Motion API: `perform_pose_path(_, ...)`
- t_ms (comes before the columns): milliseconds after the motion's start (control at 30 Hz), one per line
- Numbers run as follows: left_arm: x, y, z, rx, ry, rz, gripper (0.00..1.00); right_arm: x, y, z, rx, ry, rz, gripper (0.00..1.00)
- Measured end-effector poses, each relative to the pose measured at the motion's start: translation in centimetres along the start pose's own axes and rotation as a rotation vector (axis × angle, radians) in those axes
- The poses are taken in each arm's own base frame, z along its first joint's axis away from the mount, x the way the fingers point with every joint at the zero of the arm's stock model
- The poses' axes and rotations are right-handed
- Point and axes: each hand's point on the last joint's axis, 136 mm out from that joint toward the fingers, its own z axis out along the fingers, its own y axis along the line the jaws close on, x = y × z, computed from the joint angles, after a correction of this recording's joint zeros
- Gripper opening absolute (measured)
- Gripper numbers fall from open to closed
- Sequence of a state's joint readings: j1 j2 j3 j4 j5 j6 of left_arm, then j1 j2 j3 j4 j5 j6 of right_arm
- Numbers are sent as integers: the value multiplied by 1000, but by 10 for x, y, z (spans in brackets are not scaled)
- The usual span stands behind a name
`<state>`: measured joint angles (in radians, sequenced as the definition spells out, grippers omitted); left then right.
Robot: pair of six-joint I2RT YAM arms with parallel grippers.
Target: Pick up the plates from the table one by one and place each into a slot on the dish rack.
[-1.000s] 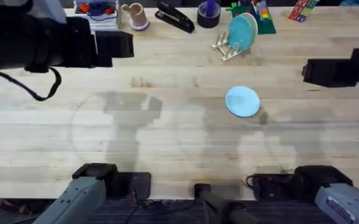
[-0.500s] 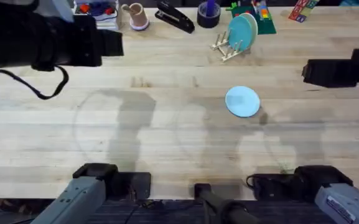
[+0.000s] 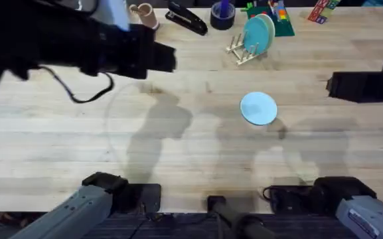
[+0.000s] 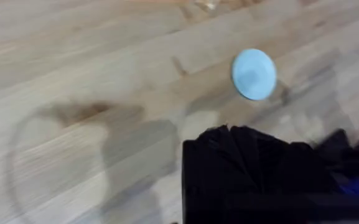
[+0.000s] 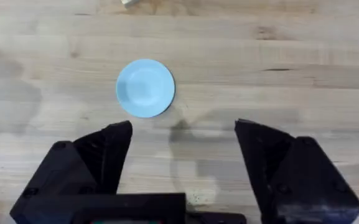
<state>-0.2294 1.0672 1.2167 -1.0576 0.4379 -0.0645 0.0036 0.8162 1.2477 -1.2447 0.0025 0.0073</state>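
Across the whole overhead view we log the table [image 3: 178, 133], pale planks, bare through its middle.

Left arm [image 3: 45, 43]: large, dark and blurred, high over the far left of the table. Its gripper [image 4: 254, 171] shows as a dark mass in its wrist view; the fingers are shut.

Right arm [image 3: 367, 86]: dark, at the right edge. Its gripper [image 5: 182, 146] hangs above the table with fingers [image 5: 114, 146] spread wide and nothing between them.

Dish rack [image 3: 244, 48]: light wood with thin pegs, at the far side right of centre. We count a teal-green plate [image 3: 257, 33] standing on edge in it, with a pale blue rim just behind; which slot each takes we cannot tell.

Loose plate [image 3: 258, 107]: pale blue, lying flat on the table, nearer than the rack and well apart from it. In the right wrist view it [image 5: 145, 87] lies beyond the open fingers, untouched.

Far edge, small items: stapler [image 3: 186, 18], black; tape roll [image 3: 222, 16], dark; cup [image 3: 145, 16], pinkish.
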Motion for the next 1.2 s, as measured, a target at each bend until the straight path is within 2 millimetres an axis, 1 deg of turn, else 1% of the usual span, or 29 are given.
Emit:
perform_pose_path(100, -3, -14, 14, 93, 32, 4, 42, -4, 0, -6, 0, -15, 0, 995)
perform_pose_path(267, -10, -30, 35, 186, 56, -7, 43, -3, 0, -7, 0, -15, -1, 994)
perform_pose_path(467, -10, -48, 60, 275, 118, -27, 43, -3, 0, -7, 0, -14, 0, 995)
perform_pose_path(533, -14, -56, 67, 308, 115, -21, 43, -3, 0, -7, 0, -14, 0, 995)
perform_pose_path(633, -26, -72, 76, 369, 64, -2, 43, -3, 0, -7, 0, -14, 0, 995)
perform_pose_path(700, -26, -79, 82, 408, 43, -5, 43, -3, 0, -7, 0, -14, 0, 995)
perform_pose_path(900, -3, -92, 111, 503, 49, -57, 42, -3, 0, -7, 0, -14, 0, 995)
perform_pose_path(1033, 7, -99, 123, 542, 46, -92, 41, -3, 0, -7, 0, -14, 0, 993)
perform_pose_path(1200, 20, -102, 132, 570, 66, -143, 41, -3, 0, -7, 0, -14, -1, 994)
